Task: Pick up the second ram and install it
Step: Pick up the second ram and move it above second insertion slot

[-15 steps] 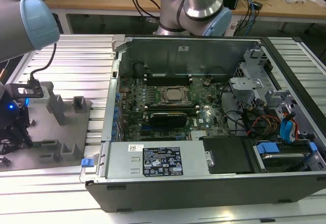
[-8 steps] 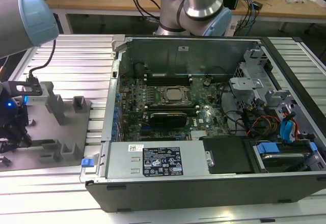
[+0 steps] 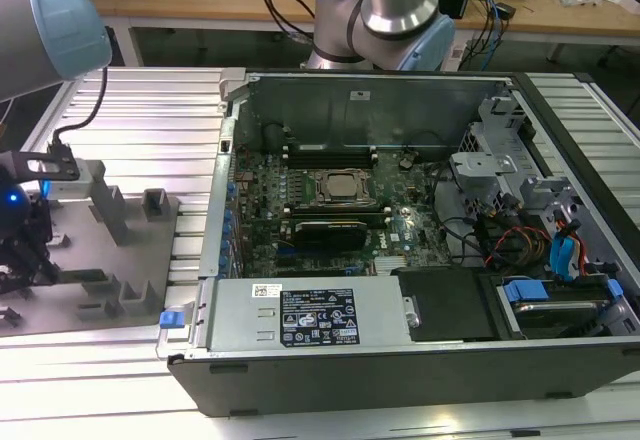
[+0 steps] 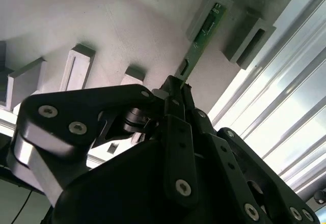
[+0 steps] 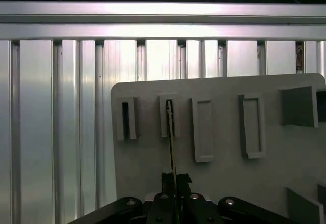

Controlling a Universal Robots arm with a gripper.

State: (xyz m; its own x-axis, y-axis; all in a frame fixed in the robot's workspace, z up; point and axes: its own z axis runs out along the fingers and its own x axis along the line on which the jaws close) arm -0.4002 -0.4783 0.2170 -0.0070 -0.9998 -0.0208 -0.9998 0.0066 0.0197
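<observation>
The second ram [image 4: 204, 30] is a thin green stick with its far end resting in a slot of a grey holder plate [image 4: 127, 25]. In the first wrist view the second ram [image 5: 171, 142] shows edge-on, running from the slot back between my fingers. My gripper [image 4: 175, 89] is shut on the stick's near end, black fingers pressed against both faces; the first wrist view also shows my gripper [image 5: 174, 179] closed on it. In the exterior view my gripper [image 3: 22, 255] hangs low over the holder plate [image 3: 130, 260], at that view's left, well away from the open computer case [image 3: 400, 210].
Inside the case lie the motherboard with its CPU socket [image 3: 340, 188], long black memory slots [image 3: 330, 150], cables and a power supply [image 3: 310, 315]. The holder plate carries several raised grey blocks [image 3: 155, 203]. Ribbed aluminium table [image 5: 51, 107] surrounds plate and case.
</observation>
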